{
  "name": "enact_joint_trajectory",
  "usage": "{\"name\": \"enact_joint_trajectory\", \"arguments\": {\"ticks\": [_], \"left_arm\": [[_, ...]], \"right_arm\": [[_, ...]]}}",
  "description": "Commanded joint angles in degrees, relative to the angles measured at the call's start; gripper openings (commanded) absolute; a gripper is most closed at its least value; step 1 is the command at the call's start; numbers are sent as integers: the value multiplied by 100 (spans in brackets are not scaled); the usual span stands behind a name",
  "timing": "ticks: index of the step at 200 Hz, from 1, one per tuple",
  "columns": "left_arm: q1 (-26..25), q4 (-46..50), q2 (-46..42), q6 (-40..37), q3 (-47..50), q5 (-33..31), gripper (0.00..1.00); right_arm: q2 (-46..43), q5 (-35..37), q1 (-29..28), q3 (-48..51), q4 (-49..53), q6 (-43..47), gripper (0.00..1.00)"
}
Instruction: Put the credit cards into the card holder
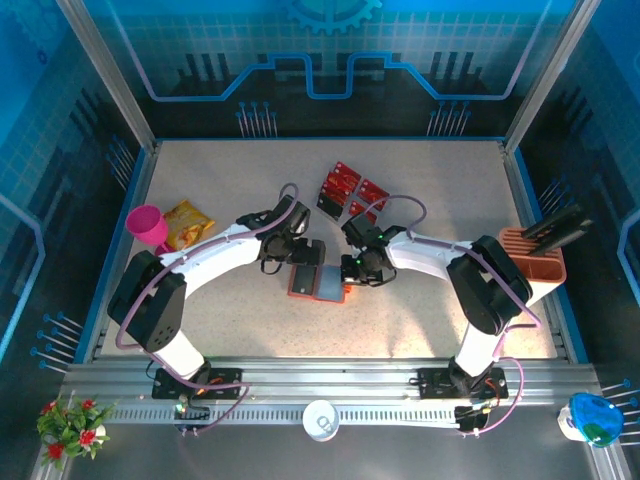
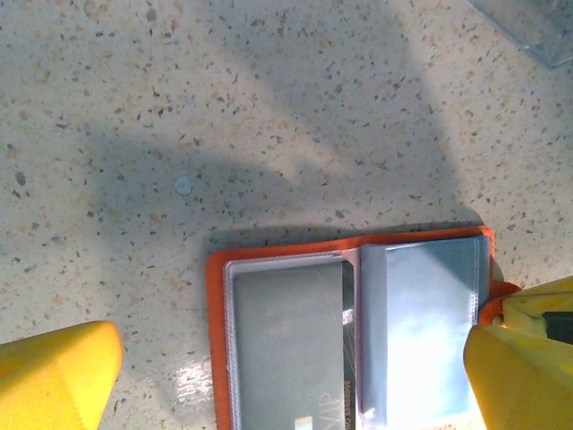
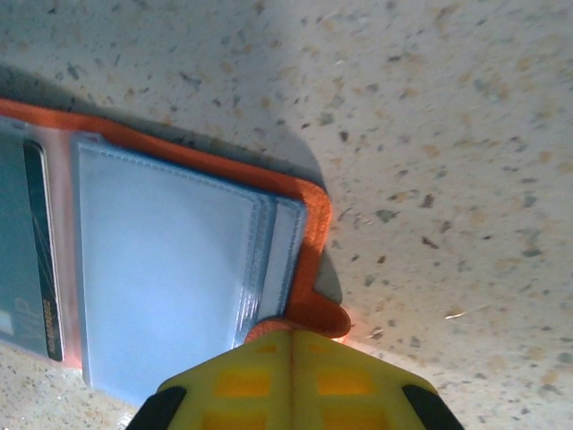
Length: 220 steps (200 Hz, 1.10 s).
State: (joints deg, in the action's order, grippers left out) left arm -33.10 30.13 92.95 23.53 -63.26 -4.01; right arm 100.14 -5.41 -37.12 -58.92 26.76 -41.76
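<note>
Right wrist view: right gripper (image 3: 294, 345) pinches the open card holder (image 3: 170, 269) by its edge tab.
Left gripper (image 2: 286, 381) hangs spread; next it likely must fetch one of the credit cards (image 1: 347, 190).

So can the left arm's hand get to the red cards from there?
Probably yes. The left hand is open and empty over the card holder, and the credit cards lie just beyond it in a clear plastic tray, with nothing between.

The orange card holder (image 1: 318, 283) lies open, grey pockets up; red credit cards (image 1: 347, 190) cluster just beyond it.
</note>
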Motion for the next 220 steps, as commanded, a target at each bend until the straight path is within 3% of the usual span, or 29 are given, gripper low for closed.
{"name": "enact_joint_trajectory", "arguments": {"ticks": [1, 22, 66, 108, 145, 220], "left_arm": [[29, -41, -20, -187, -101, 140, 99], [31, -207, -20, -301, -55, 247, 99], [24, -202, 142, -474, -37, 374, 99], [32, -124, 225, -441, 126, 441, 99], [27, -373, -20, -384, 502, 367, 99], [17, -455, -71, -390, 631, 548, 99]], "right_arm": [[-272, 260, 203, 36, 301, 117, 0], [-535, 277, 293, 92, 371, 124, 1], [-864, 191, 147, 131, 300, -63, 19], [-672, 79, -293, 47, -115, -494, 18], [-147, 114, -629, -69, -491, -819, 10], [-210, 570, -574, 191, -499, -835, 4]]}}
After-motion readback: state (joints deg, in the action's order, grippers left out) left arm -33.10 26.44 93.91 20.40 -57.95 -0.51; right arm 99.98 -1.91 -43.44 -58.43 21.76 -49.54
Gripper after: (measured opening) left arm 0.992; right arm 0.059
